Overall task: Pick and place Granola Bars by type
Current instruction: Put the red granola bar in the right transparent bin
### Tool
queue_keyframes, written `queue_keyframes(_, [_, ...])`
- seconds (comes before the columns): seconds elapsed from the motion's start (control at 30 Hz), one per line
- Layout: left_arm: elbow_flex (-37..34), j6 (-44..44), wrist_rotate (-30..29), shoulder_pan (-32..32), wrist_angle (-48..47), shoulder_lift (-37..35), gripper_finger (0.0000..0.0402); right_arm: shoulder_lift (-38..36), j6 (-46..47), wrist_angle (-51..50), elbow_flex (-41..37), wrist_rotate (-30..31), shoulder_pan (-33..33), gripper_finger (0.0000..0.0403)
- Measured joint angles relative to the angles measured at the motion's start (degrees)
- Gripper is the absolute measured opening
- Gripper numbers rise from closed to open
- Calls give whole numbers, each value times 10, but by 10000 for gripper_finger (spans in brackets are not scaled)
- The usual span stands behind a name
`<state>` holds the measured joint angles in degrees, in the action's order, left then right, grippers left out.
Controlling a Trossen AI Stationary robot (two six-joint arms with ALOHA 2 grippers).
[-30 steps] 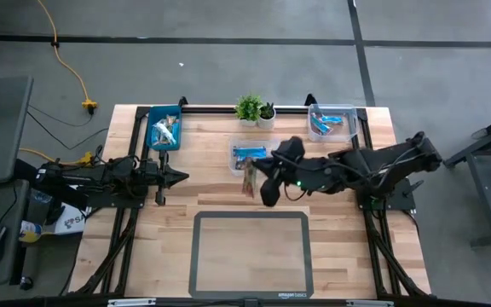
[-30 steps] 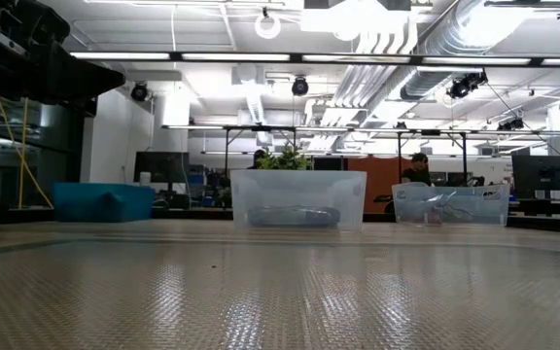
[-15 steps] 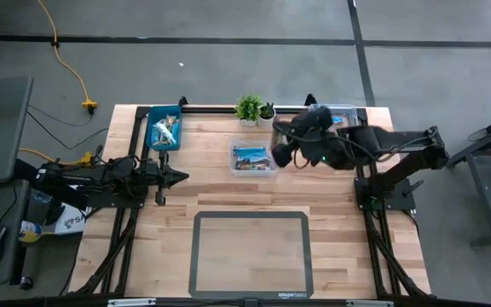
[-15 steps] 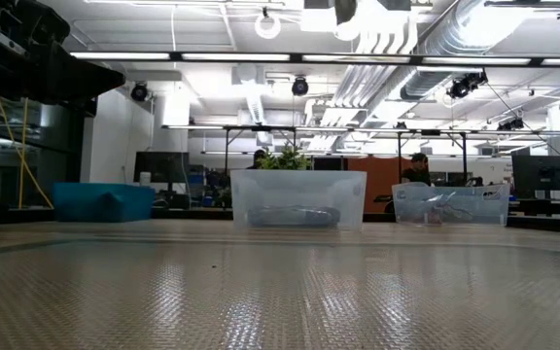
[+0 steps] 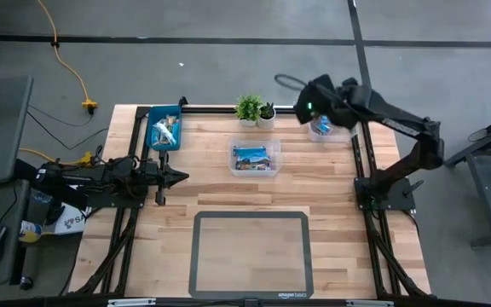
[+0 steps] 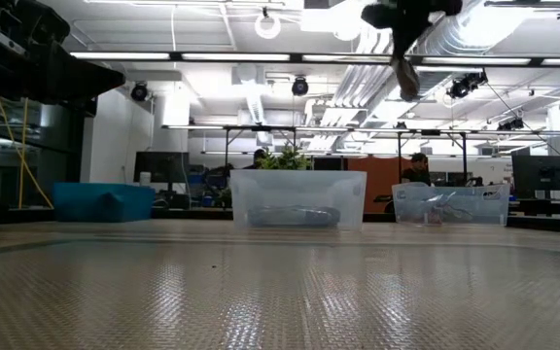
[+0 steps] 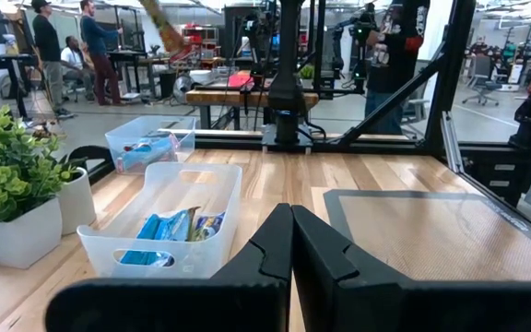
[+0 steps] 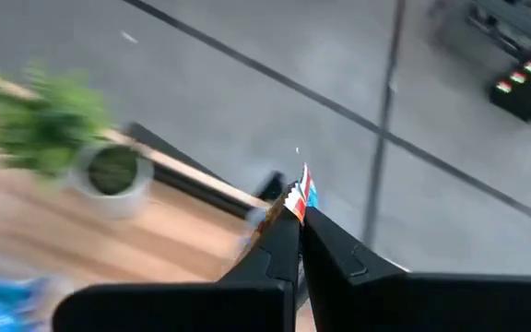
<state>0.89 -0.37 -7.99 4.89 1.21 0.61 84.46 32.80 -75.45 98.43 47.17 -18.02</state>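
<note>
Granola bars (image 5: 253,159) lie heaped in the clear middle bin (image 5: 255,170) on the worktop (image 5: 211,196), nearest the dark mat (image 5: 251,256); more sit in the blue bin (image 5: 164,128) at the far left corner and in the clear bin (image 5: 344,134) at the far right corner. The left claw (image 5: 177,176) waits low over the worktop's left side, clenched on nothing. Farther back, beside the two potted plants (image 5: 255,110), the right claw (image 8: 298,210) hangs high over the far right bin, clenched on one bar (image 8: 299,197) with a red and blue wrapper end poking out between its tips.

To my eye the step in hand is dropping that bar with its own kind. It would go best by bringing the claw down until the bar is inside the bin's walls before letting go, since from this height a light wrapper could flutter past the rim or off the back edge.
</note>
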Motion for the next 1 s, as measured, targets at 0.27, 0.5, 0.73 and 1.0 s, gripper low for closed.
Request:
queue_keyframes(0.27, [0,0,0,0,0,0,1,58,-111,8,0,-65,-161,0])
queue_keyframes(0.5, [0,0,0,0,0,0,1,155,-261,14,0,-127,-254,0])
queue_keyframes(0.73, [0,0,0,0,0,0,1,229,-414,12,0,-115,-289,0])
queue_keyframes(1.0, [0,0,0,0,0,0,1,265,-609,12,0,-133,-270,0])
